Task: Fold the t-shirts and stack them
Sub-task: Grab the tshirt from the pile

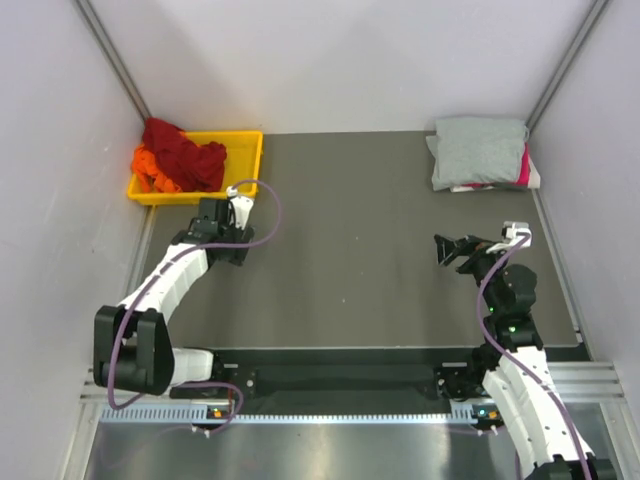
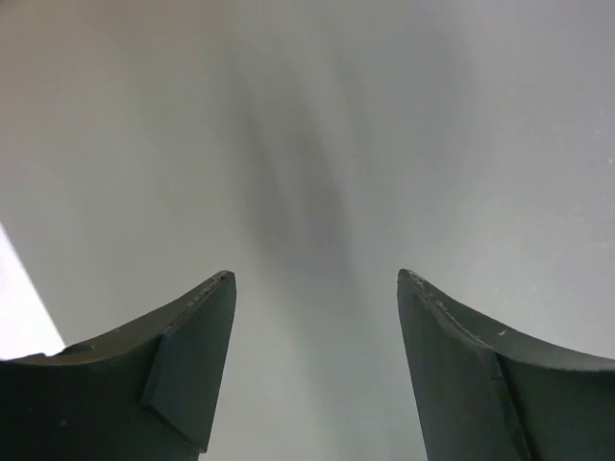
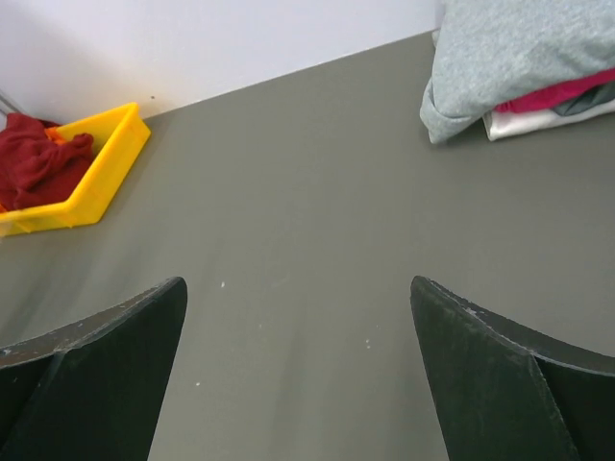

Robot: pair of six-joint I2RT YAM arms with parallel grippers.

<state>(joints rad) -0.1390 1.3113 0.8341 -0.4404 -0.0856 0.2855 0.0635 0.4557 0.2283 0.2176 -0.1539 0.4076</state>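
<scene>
Both my pairs of jaws are empty, so I judge myself between shirts: one pile done, the next shirt not yet fetched. My left gripper (image 2: 315,288) stands well open with nothing between its fingers, and its own camera sees only blank grey table below, so it is tipped downward and not aimed at any cloth. From above, the yellow tray (image 1: 246,150) lies just beyond those left jaws, and in it the dark red t-shirt (image 1: 186,150) sits crumpled on top, with the bright orange t-shirt (image 1: 150,166) bunched against its outer side. My right gripper (image 3: 298,288) is spread as wide as it goes, holding nothing, over bare table (image 1: 350,230). The light grey t-shirt (image 3: 519,48) lies folded ahead and to the right of these jaws, resting on the pink t-shirt (image 3: 562,94). The tray is far off to their left. The next move, as I judge it, belongs to my left jaws: reach forward into the tray and pinch the dark red cloth alone without catching the orange beside it. Then it must come out onto the open table between my two pairs of jaws, where both can spread it flat for folding.
</scene>
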